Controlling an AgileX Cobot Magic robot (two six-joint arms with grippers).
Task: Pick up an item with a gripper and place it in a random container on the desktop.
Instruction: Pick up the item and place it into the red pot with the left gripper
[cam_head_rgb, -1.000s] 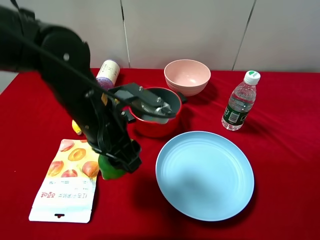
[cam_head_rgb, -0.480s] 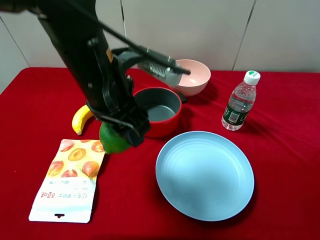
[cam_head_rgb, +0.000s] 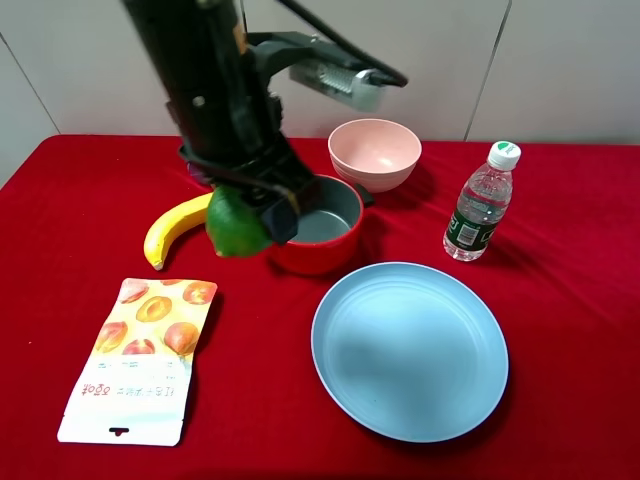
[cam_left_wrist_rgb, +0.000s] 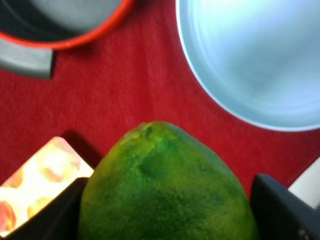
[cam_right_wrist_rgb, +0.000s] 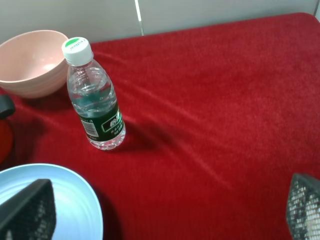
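Snack packet (cam_head_rgb: 135, 360): it lies flat on the counter (cam_head_rgb: 560, 300), nearest us. We judge a lime dropped now could land beside it and roll off.
Blue plate (cam_head_rgb: 410, 350): it sits just beside the pot. A lime bouncing off the rim could end up here, in the wrong dish.
Left hand (cam_head_rgb: 262, 208): it is closed on the lime (cam_head_rgb: 232, 228), one finger pressed to each side, and raised off the counter.
Lime's place: it is in the air at the left edge of the pot (cam_head_rgb: 315, 258). In the wrist view it is not over the opening.
Grip: the skin is round and bumpy and is held at two spots only. We think a quick swing could let it slip.
Pot: letting go early would hit the rim or a handle, and we fear that would shove the pot.
Banana (cam_head_rgb: 175, 228): it lies near the pot, below the arm, where a low pass might nudge it.
Right hand (cam_right_wrist_rgb: 165, 215): its fingers are spread wide with nothing held, and it is well apart from the pot.
Bottle (cam_head_rgb: 480, 205), pink bowl (cam_head_rgb: 375, 150): both stand farther back. We see little danger to either.
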